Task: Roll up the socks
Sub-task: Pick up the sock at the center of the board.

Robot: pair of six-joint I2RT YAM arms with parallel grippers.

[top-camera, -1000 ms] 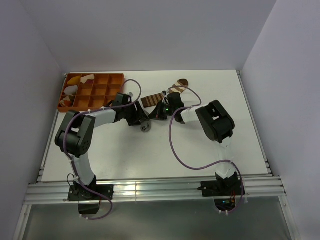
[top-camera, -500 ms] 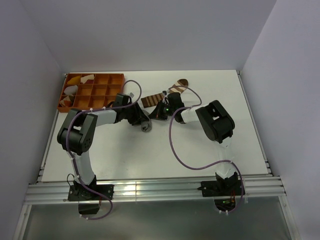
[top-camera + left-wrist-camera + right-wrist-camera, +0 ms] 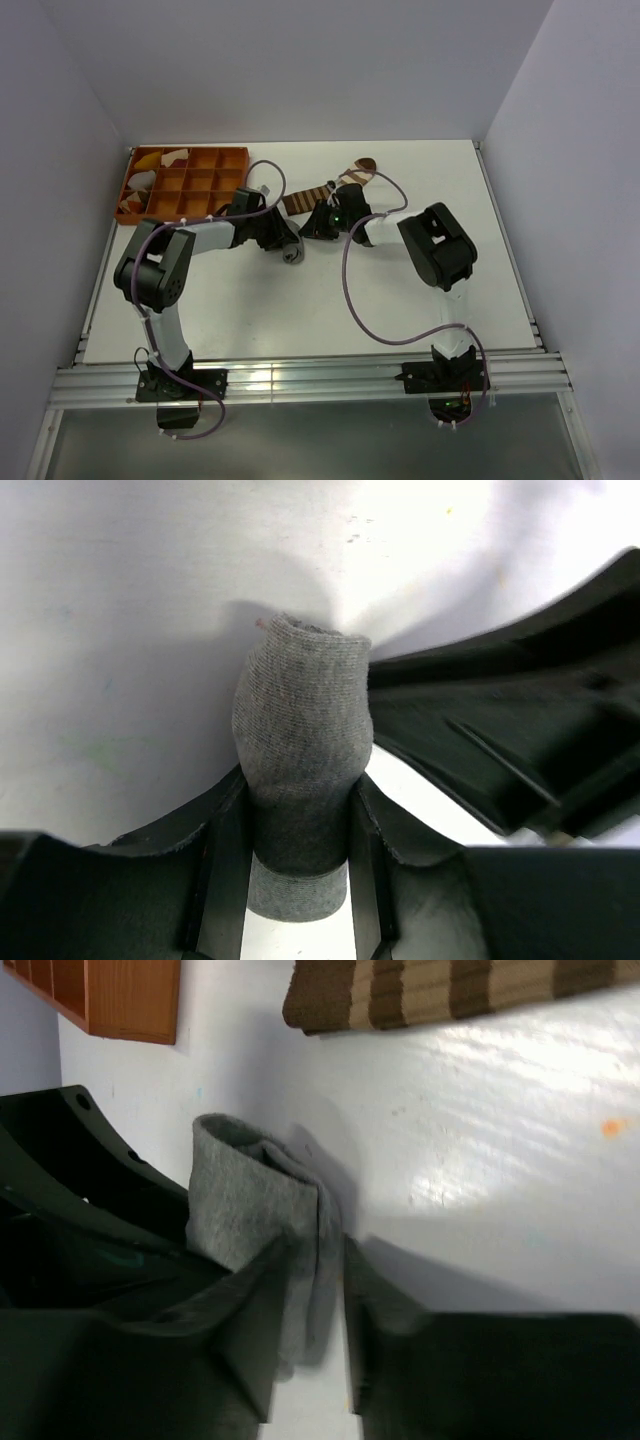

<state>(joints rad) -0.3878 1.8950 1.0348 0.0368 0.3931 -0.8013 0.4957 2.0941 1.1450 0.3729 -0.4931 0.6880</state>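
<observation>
The grey sock (image 3: 300,730) is bunched into a short upright roll on the white table, small in the top view (image 3: 293,253). My left gripper (image 3: 298,840) is shut on it, both fingers pressed against the roll's sides. My right gripper (image 3: 318,1290) reaches in from the opposite side and is open, its jaws straddling a fold of the grey sock (image 3: 250,1200) with a slim gap at one finger. The brown sock (image 3: 440,990) with pale stripes lies flat beyond them, running diagonally (image 3: 330,190) toward the back of the table.
An orange compartment tray (image 3: 200,160) with yellow and white cloth pieces sits at the back left; its corner (image 3: 120,995) shows in the right wrist view. The right gripper's black body (image 3: 520,710) crowds the sock closely. Purple cables loop over the table's middle.
The right gripper's jaws have parted from shut. The left gripper has narrowed onto the grey sock and shifted slightly toward the right arm.
</observation>
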